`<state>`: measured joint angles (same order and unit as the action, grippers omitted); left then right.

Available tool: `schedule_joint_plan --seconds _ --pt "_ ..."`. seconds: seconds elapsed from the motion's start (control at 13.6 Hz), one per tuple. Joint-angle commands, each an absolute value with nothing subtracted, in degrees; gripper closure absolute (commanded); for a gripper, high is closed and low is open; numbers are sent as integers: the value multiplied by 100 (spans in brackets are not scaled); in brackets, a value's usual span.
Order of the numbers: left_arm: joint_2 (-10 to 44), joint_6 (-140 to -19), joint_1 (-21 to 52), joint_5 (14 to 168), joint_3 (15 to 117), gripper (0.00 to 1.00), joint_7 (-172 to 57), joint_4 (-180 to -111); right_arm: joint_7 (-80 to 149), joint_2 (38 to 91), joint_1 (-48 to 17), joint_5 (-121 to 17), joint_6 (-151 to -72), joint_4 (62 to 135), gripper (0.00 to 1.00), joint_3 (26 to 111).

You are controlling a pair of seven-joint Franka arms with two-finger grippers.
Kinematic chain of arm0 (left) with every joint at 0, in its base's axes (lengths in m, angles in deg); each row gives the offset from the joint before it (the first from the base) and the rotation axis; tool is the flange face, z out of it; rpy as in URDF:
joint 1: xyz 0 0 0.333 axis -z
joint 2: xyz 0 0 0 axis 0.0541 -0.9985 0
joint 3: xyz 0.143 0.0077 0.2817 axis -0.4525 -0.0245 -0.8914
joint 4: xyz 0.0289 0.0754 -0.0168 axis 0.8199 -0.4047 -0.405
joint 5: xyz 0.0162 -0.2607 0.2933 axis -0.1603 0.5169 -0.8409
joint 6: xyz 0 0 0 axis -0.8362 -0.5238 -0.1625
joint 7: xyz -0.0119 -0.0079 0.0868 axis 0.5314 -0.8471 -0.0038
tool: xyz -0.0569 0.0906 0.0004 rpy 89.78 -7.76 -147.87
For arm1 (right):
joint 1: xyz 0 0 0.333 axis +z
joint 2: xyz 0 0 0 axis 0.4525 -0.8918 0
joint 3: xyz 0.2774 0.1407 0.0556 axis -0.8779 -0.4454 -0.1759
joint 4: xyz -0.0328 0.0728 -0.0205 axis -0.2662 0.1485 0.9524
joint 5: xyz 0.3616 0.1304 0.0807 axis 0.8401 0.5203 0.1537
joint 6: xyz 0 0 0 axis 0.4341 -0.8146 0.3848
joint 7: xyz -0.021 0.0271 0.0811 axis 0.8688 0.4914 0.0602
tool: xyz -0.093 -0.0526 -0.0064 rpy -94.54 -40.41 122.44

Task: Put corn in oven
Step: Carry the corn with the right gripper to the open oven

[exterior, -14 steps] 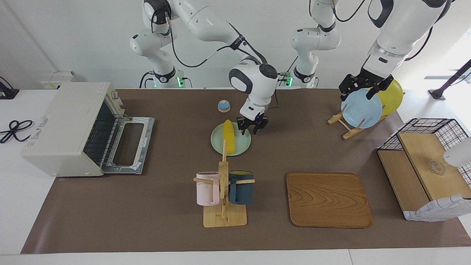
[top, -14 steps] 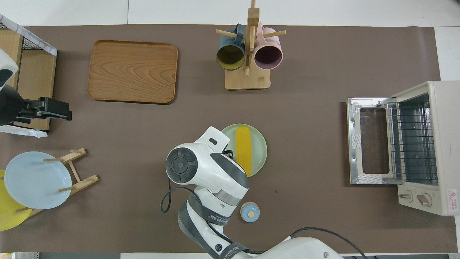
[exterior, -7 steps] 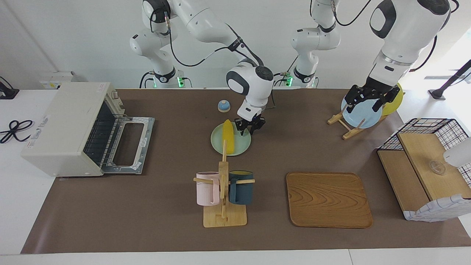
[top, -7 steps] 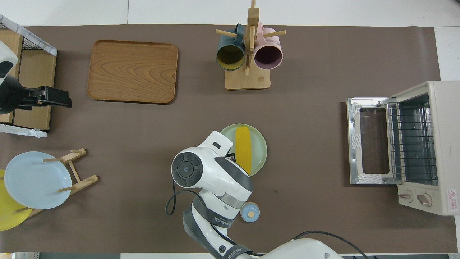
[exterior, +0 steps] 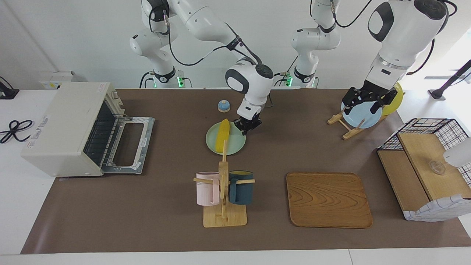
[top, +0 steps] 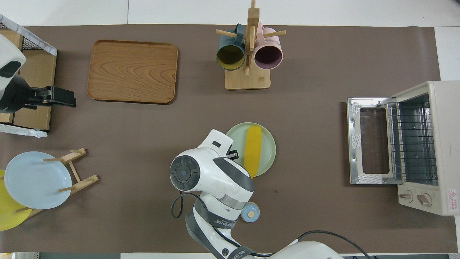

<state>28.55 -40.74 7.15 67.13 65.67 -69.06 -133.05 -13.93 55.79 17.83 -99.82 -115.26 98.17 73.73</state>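
Clock directions are read on the overhead view, with twelve pointing away from the robots.

The corn [exterior: 222,136] lies on a pale green plate [exterior: 236,145] near the middle of the mat, slightly askew, its tip toward the robots reaching the plate's rim. The oven [exterior: 62,125] stands at three o'clock from the plate, well apart from it. Its door [exterior: 128,145] is folded down flat and its wire rack is bare.

The right gripper [exterior: 247,128] is down at the plate's rim, at about eight o'clock from the corn, with its fingertips clenched together. I cannot tell whether the rim is pinched between them. It does not touch the corn.

The left gripper [exterior: 364,101] hangs in the air over the mat beside the basket box [exterior: 427,165], fingers spread and holding nothing. That arm waits. A small clear glass piece [exterior: 438,167] sits on the box's wooden shelf.

At twelve o'clock from the green plate, a wooden stand carries a pink mug [exterior: 207,188] and a dark blue mug [exterior: 241,187] on its pegs. A wooden tray [exterior: 327,198] lies at ten o'clock. At eight o'clock a rack holds a blue plate [exterior: 362,116] and a yellow plate [exterior: 395,95] on edge. A small blue bell [exterior: 223,106] sits at six.

A red-printed sticker [top: 452,199] beside the oven's knobs is too small to read, and the lettering on the right arm's band is cut off.
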Motion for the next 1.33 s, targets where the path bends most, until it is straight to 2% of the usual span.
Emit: schedule_joint_plan --seconds 0.0,0.07,0.37,0.66,1.11,1.25 --pt "2949 -3897 775 6611 6547 0 -6928 -13298 -880 5666 1731 -10362 -10765 9366 100 7386" --pt "2958 -3810 785 6611 6546 0 -6928 -13298 -660 5736 1661 -10345 -10580 9251 100 7421" --pt "3011 -3659 802 6611 6511 0 -6928 -13360 508 6526 696 -10275 -10280 9407 100 7403" --pt "3020 -3467 802 6620 6494 0 -6928 -13369 1143 7089 -201 -9967 -10244 10083 100 7403" --pt "3073 -3343 793 6620 6494 0 -6937 -13369 1653 7441 -1362 -9958 -10235 10875 100 7412" --pt "3073 -3334 811 6620 6502 0 -6937 -13377 1899 7704 -1634 -9967 -10191 11260 100 7412"
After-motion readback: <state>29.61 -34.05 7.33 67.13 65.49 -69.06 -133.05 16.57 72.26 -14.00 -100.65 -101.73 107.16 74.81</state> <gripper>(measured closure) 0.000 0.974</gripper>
